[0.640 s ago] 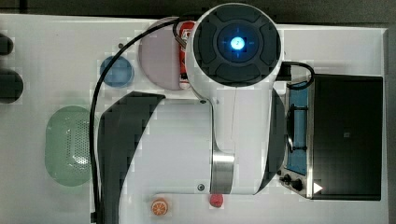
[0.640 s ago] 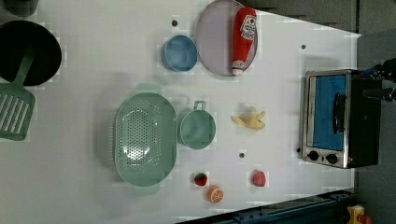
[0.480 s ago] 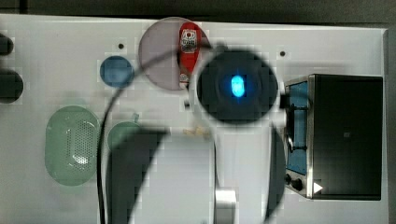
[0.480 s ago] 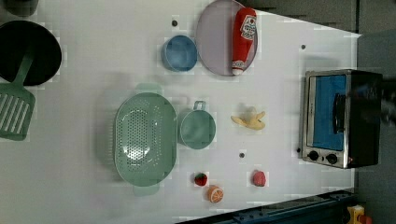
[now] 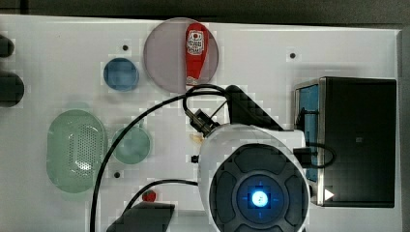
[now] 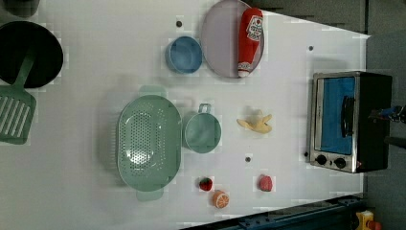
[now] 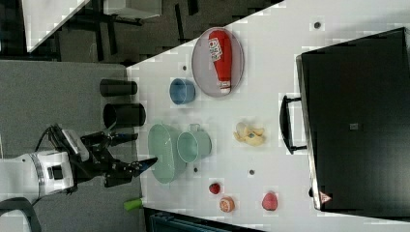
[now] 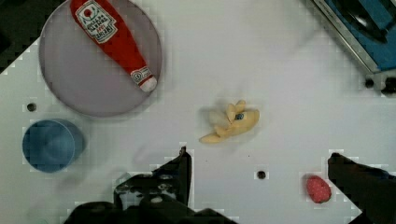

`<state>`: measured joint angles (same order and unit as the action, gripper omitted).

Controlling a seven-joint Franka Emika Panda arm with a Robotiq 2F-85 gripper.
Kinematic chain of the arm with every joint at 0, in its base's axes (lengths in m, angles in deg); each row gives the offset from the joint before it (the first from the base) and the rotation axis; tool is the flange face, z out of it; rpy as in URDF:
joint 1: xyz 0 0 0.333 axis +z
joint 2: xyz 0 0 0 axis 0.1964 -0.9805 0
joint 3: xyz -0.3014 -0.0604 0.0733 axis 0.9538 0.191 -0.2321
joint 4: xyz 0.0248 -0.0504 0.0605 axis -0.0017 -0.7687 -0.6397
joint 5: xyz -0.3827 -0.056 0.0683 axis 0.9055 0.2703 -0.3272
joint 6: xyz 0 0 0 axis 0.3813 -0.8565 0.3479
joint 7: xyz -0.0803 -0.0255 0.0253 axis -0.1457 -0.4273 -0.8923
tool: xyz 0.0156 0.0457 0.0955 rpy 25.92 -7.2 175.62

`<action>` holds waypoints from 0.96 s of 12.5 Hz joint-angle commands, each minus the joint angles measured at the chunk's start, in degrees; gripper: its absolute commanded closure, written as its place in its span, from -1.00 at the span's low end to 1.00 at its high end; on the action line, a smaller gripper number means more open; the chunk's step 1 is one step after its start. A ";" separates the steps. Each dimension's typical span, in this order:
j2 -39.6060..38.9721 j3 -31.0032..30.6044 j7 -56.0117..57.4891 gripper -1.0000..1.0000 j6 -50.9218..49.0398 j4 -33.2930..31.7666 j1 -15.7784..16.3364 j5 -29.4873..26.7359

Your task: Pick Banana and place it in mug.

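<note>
The banana (image 6: pixel 256 123) lies flat on the white counter (image 6: pixel 95 62), between the mug (image 6: pixel 202 132) and the toaster oven (image 6: pixel 347 122), apart from both. In the wrist view the banana (image 8: pixel 231 123) shows a small blue sticker on its peel; nothing on it can be read.

The ketchup bottle (image 6: pixel 250 39) rests on its side on the grey plate (image 6: pixel 221 43), its white label printed with a red emblem and lines of text too small to make out. A white warning triangle sits on the black oven body in the top view, and a red-edged one in the right view.

The hand (image 7: pixel 138 152) appears in the right view off the counter's edge, its two dark fingers spread apart with nothing between them. In the wrist view its fingers (image 8: pixel 180 170) stand wide on either side, the banana ahead of them and untouched.

In the top view the arm's white body covers most of the banana (image 5: pixel 196 139), leaving a pale tip beside it. The left view shows the whole spread: colander (image 6: pixel 149 141) touching the mug, blue cup (image 6: pixel 184 54) beside the plate, strawberry (image 6: pixel 206 184), orange slice (image 6: pixel 220 199), a red fruit (image 6: pixel 265 183), a green spatula (image 6: pixel 16 112) and a black pan (image 6: pixel 28 52).
</note>
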<state>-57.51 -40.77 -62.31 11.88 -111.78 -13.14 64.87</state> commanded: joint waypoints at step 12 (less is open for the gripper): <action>-31.38 0.25 57.51 -1.00 28.53 -8.74 0.45 0.90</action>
<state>-90.30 -41.23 -13.48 38.54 -120.07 -12.00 65.88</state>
